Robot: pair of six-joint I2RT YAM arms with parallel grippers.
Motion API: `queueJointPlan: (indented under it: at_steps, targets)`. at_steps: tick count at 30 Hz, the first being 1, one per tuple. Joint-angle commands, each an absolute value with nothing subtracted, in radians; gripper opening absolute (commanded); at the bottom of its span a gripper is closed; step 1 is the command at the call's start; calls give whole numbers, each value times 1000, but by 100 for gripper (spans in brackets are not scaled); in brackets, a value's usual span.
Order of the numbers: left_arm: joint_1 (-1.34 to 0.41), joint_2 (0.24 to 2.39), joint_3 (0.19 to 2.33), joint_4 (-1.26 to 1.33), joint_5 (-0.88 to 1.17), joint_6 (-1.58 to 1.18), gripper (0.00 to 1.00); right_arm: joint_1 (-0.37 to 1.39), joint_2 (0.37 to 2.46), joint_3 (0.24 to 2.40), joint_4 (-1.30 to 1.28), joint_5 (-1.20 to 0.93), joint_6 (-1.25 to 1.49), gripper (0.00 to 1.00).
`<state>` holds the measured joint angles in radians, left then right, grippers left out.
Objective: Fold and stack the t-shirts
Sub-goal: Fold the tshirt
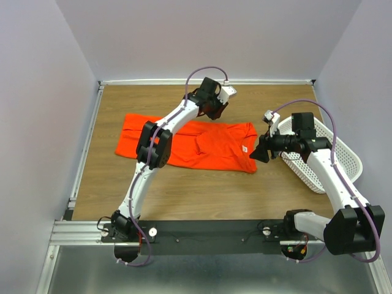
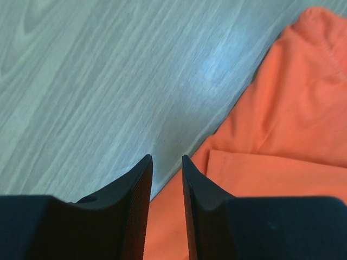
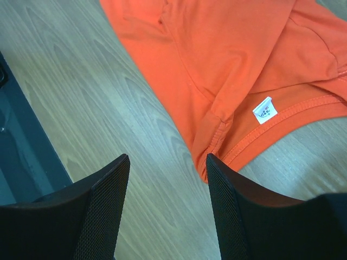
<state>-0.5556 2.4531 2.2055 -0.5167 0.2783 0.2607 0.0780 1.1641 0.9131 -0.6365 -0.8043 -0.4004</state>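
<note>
One bright orange t-shirt (image 1: 208, 147) lies partly folded across the middle of the wooden table, collar end to the right, with a small white label (image 3: 264, 110) showing inside the collar. My left gripper (image 1: 215, 113) hovers at the shirt's far edge. In the left wrist view its jaws (image 2: 167, 157) stand a narrow gap apart, with only table and the shirt (image 2: 282, 119) below them. My right gripper (image 1: 257, 153) is at the collar end. It (image 3: 168, 157) is partly open over bare wood, and its right fingertip is beside the shirt's (image 3: 217, 54) collar corner.
A white perforated basket (image 1: 334, 156) stands tilted at the right, just behind the right arm. A black rail (image 1: 202, 231) carrying both arm bases runs along the near edge. Pale walls close in the table on the left, back and right.
</note>
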Motion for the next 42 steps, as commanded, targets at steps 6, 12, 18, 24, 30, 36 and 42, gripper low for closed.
queueJointPlan:
  at_steps: [6,12,18,24,30,36,42]
  targets:
    - [-555,2490,2194,-577,270,313,38,72,1169,897,-624,-842,-390,66]
    - [-555,2490,2187,-594,299,321,42,71,1169,897,-624,-842,-391,66]
    - [-555,2493,2161,-611,336,330,43,72,1167,896,-624,-842,-390,66]
    - [-555,2494,2149,-612,342,334,43,71,1169,896,-624,-844,-390,66]
    - [-555,2517,2152,-614,307,316,40,71,1166,894,-623,-842,-390,66]
    - [-554,2530,2151,-612,265,307,23,72,1163,896,-624,-842,-390,67]
    - [-549,2520,2163,-594,230,275,0,72,1160,894,-624,-842,-390,67]
